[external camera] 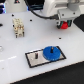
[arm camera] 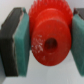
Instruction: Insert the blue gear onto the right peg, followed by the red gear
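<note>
the pincer (arm camera: 46, 42) is found clamped on the red gear (arm camera: 47, 40), the teal pads (arm camera: 22, 45) being pressed against opposite sides of its toothed rim, with the bored hub left clear between them. the gear is judged light and rigid, of smooth plastic, so slippage under a loose grip is considered possible; the hold across the rim is considered sound, the bore being kept free for the pin. in the exterior view the held gear is seen raised well above the table (external camera: 15, 55). below and ahead of the pincer, the blue gear (external camera: 51, 53) is noted lying flat on the black-framed plate (external camera: 34, 59), apparently seated on the right peg, whose tip is visible. a shorter pin (external camera: 38, 54) stands beside it.
</note>
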Controlling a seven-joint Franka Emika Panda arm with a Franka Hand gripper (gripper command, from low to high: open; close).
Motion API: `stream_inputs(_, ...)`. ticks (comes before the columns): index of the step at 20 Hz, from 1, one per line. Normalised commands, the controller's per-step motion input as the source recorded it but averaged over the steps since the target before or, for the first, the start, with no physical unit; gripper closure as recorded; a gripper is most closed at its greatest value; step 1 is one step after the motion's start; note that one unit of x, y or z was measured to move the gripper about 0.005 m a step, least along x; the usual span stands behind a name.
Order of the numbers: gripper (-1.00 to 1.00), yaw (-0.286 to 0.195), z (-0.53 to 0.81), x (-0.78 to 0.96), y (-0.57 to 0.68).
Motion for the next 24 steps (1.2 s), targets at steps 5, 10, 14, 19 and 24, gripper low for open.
stream_inputs(5, 1.00, 0.000, 0.58, 0.35, -0.28)
stream_inputs(10, 1.00, 0.000, 0.50, 0.48, -0.31)
stream_inputs(14, 1.00, 0.000, 0.50, 0.62, -0.31)
stream_inputs(19, 1.00, 0.000, 0.49, 0.70, -0.29)
stream_inputs(24, 1.00, 0.000, 0.44, 0.76, -0.24)
